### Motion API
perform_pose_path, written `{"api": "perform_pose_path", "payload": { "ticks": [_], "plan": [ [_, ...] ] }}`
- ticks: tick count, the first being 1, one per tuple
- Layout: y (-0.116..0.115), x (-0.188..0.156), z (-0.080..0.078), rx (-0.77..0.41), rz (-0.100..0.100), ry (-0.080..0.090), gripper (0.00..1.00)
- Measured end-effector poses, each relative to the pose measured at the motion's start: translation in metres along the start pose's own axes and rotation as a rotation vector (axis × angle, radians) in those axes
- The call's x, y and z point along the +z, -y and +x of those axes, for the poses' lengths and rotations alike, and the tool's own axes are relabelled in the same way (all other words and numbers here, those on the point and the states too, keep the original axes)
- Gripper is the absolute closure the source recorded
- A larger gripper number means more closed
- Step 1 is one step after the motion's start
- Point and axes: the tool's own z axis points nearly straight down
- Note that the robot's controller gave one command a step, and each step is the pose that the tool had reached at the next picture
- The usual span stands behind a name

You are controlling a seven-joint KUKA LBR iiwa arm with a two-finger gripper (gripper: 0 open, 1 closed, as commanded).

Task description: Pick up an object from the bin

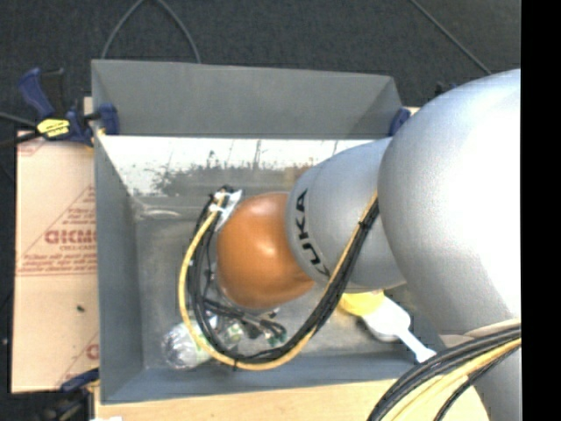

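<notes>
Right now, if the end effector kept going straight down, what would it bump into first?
Probably the small green-and-white object on the grey metal bin floor, directly beneath the end effector; the crumpled clear plastic piece lies just beside. Depth is unclear.

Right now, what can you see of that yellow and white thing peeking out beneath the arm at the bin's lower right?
The yellow and white thing looks like smooth plastic: a rounded yellow part and a white handle-like piece slanting toward the lower right corner. It lies low in the bin, near the front wall. The arm covers its upper side, so its full shape cannot be told.
</notes>
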Motion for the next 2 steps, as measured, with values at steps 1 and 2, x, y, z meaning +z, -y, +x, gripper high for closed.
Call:
{"api": "perform_pose_path", "payload": {
  "ticks": [1,2],
  "plan": [
    [0.0,-0.022,0.0,0.0,0.0,-0.001,1.0],
    [0.0,-0.061,0.0,0.001,-0.001,-0.006,1.0]
  ]
}}
